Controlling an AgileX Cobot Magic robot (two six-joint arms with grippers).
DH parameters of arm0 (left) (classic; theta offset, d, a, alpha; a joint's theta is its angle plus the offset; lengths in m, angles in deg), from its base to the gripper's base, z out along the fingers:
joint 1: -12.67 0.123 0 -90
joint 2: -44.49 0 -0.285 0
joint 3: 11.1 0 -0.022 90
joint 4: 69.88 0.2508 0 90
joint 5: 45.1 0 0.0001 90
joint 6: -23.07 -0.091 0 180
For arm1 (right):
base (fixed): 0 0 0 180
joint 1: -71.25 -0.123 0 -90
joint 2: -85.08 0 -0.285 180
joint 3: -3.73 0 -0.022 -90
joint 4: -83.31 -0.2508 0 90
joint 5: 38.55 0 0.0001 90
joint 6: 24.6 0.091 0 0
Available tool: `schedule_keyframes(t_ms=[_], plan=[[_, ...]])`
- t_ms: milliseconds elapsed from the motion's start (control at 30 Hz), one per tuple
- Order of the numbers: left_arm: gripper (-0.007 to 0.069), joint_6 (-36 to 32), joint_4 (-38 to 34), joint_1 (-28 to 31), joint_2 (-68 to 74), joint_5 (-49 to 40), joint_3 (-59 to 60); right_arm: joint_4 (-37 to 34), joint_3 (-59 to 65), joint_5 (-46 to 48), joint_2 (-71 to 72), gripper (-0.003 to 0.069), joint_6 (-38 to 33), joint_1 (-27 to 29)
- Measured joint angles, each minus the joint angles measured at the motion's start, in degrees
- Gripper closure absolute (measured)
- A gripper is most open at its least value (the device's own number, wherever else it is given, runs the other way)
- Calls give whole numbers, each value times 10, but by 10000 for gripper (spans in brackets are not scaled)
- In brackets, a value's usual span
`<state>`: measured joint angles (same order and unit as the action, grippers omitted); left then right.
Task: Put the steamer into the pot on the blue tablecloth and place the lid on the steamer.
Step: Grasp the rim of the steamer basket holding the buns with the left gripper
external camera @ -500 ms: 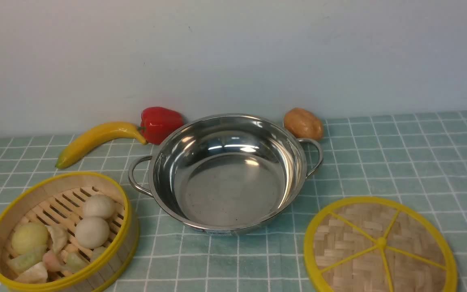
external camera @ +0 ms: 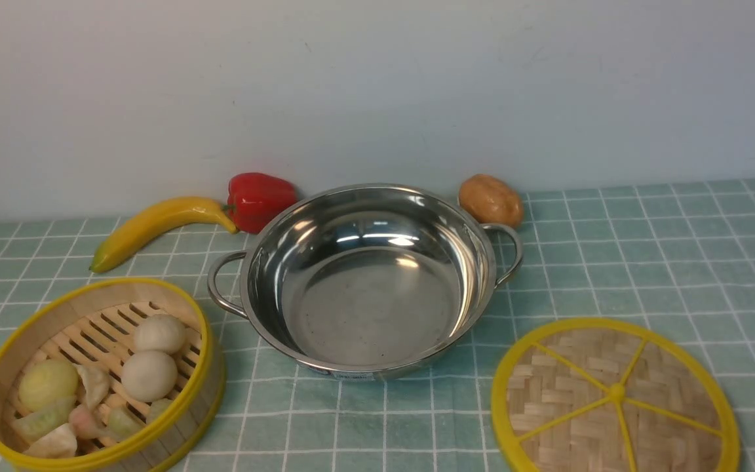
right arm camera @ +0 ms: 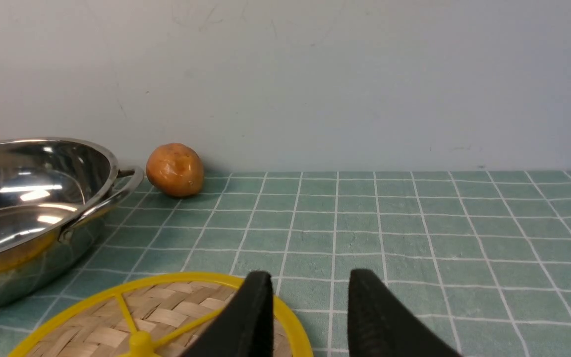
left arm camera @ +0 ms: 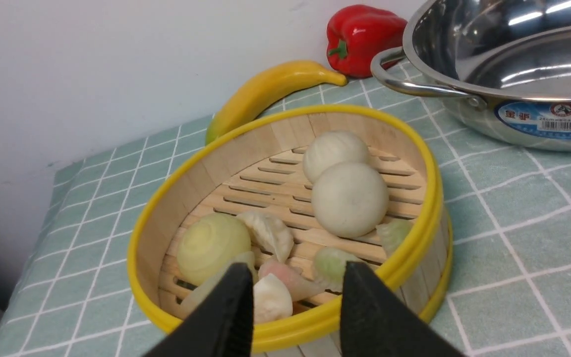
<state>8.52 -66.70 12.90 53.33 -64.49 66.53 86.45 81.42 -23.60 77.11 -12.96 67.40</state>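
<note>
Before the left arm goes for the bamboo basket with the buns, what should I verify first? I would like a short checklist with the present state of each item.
1. Wide shiny steel pot is empty: ok.
2. Round bamboo steamer with yellow rims stands upright on the blue checked tablecloth, beside the pot: ok.
3. Left gripper is open, holds nothing, close to the steamer's rim: ok.
4. Right gripper is open, holds nothing: ok.
5. Flat woven bamboo lid with yellow spokes lies free on the tablecloth: ok.
6. Left jaws lined up to straddle the steamer's wall: cannot tell.
</note>
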Motion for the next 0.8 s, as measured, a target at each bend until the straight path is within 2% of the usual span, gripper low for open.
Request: schedule_keyframes(t_ms=[433, 500, 567, 600, 667, 700, 733, 767, 800], plan=[[382, -6, 17, 0, 0, 0, 0, -3, 0, 0, 0, 419, 1, 0], [382, -2, 24, 0, 0, 4, 0, -23, 0, 0, 0, 419, 15, 0], [382, 37, -17, 0, 0, 32, 1, -82, 0, 0, 0, 419, 51, 0], [382, 43, -17, 0, 0, 32, 1, -88, 0, 0, 0, 419, 55, 0], [382, 134, -141, 0, 0, 82, 1, -182, 0, -1, 0, 419, 106, 0], [382, 164, -182, 0, 0, 96, 1, -207, 0, -2, 0, 419, 123, 0], [382, 171, -192, 0, 0, 100, 1, -213, 0, -3, 0, 419, 126, 0], [382, 227, -278, 0, 0, 129, 1, -259, 0, -10, 0, 419, 149, 0], [382, 249, -310, 0, 0, 139, 1, -276, 0, -15, 0, 419, 154, 0]])
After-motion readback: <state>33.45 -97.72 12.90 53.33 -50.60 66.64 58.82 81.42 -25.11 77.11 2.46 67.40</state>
